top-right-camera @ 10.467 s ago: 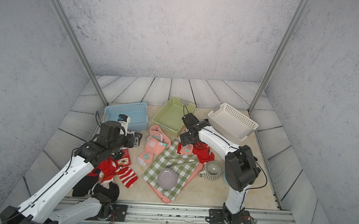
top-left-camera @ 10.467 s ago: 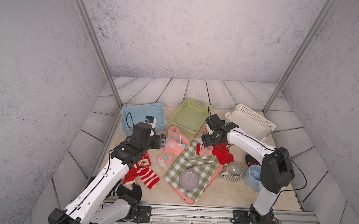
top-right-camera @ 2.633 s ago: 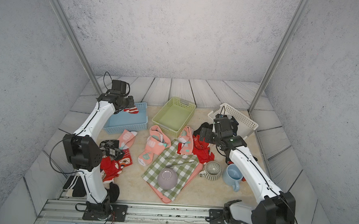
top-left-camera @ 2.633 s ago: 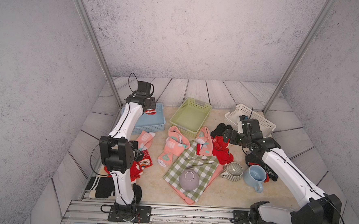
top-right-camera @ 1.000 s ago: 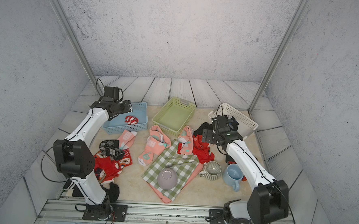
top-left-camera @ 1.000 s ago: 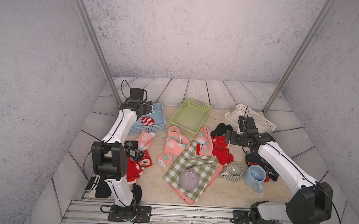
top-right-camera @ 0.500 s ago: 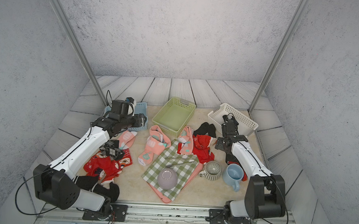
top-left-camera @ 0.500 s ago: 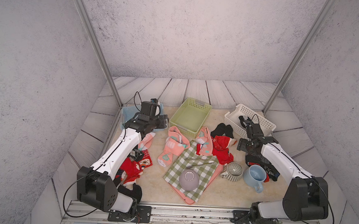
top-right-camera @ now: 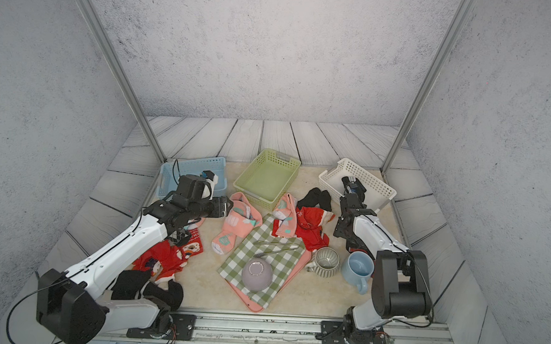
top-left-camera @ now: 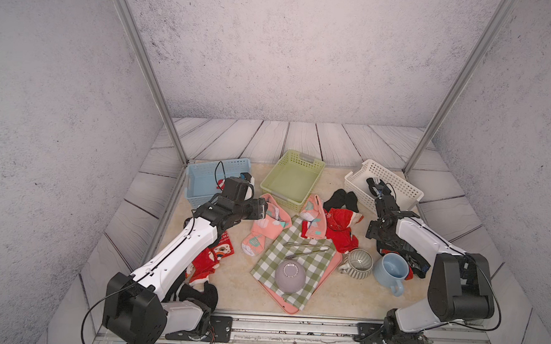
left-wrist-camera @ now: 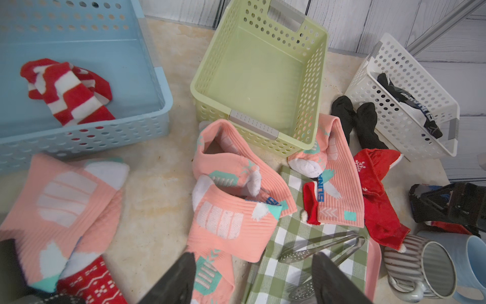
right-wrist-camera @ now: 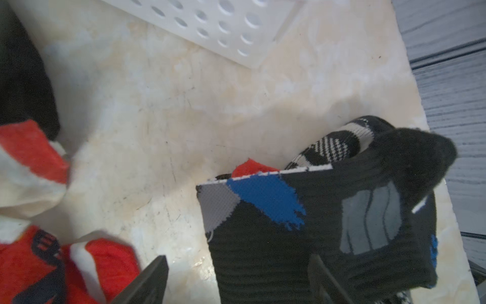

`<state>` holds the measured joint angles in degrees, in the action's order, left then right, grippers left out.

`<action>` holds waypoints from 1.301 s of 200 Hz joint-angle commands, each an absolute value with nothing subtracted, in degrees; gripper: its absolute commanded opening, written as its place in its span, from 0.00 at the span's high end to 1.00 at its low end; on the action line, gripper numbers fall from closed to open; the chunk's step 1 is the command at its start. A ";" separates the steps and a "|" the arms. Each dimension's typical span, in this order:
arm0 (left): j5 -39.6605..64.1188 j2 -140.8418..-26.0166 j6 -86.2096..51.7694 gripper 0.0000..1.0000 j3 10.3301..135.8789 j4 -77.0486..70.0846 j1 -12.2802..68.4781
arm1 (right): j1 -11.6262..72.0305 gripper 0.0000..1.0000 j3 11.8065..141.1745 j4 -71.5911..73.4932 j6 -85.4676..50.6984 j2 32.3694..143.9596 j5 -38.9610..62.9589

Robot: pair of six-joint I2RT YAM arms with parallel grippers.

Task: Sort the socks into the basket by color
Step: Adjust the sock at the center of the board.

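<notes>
The left pincer [left-wrist-camera: 252,279] and right pincer [right-wrist-camera: 236,281] are released; the black sock [top-left-camera: 419,267], mid-right, is best pinched mid-cuff

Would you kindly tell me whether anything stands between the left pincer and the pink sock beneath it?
Nothing visible does: the left pincer is open above the pink sock, with a clear gap between them.
</notes>
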<state>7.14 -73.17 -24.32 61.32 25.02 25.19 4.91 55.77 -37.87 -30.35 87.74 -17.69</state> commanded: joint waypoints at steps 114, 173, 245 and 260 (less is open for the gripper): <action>8.04 -71.85 -24.70 0.29 60.12 23.00 25.40 | 4.04 1.00 52.97 -36.20 -30.25 85.81 -19.57; 8.89 -72.24 -24.58 0.29 60.64 22.24 25.40 | 4.04 1.00 56.98 -41.90 -30.06 74.86 -17.80; 9.58 -73.08 -24.27 0.29 60.74 21.51 25.57 | 4.05 1.00 58.37 -45.38 -29.52 61.46 -11.78; 9.59 -73.13 -24.28 0.29 60.73 21.43 25.67 | 4.07 1.00 59.04 -46.35 -29.38 59.96 -9.54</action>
